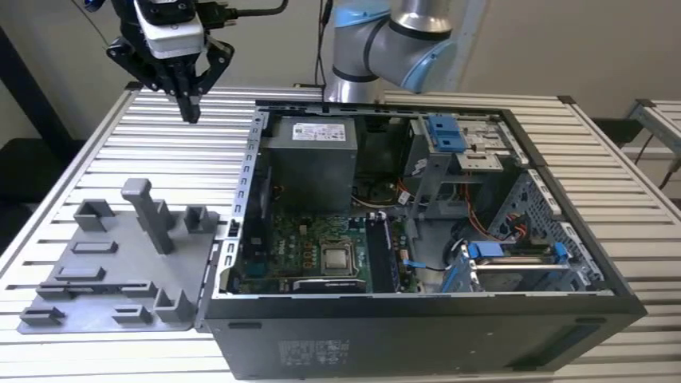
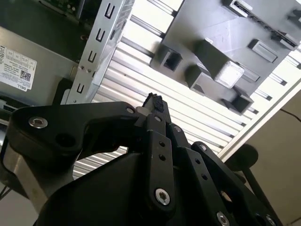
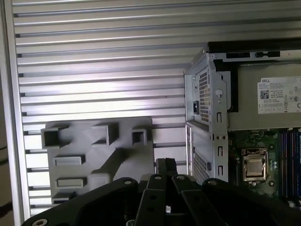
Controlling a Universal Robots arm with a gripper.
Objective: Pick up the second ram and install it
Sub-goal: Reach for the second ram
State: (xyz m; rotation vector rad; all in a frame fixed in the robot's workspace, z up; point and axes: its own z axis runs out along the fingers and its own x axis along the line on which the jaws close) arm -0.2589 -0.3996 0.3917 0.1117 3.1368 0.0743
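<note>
My gripper (image 1: 190, 112) hangs high over the slatted table at the exterior view's left, behind the grey tray (image 1: 117, 271) and outside the open computer case (image 1: 404, 335). Its fingers point down and are pressed together, shut, with nothing between them; both wrist views show the joined tips (image 2: 154, 100) (image 3: 165, 162). The second ram is on the tray, held between two sockets. The tray (image 3: 94, 155) otherwise carries only its own grey blocks and sockets. Long memory slots (image 1: 380, 251) (image 3: 288, 160) run beside the processor (image 1: 338, 258) (image 3: 255, 167) on the motherboard; I cannot tell whether a stick stands in them.
The case lies on its side with its lid off, holding a grey power supply (image 1: 309, 155), blue drive brackets (image 1: 449, 134) and loose cables. A tall grey post (image 1: 147, 211) rises from the tray. The arm's base (image 1: 368, 56) stands behind the case.
</note>
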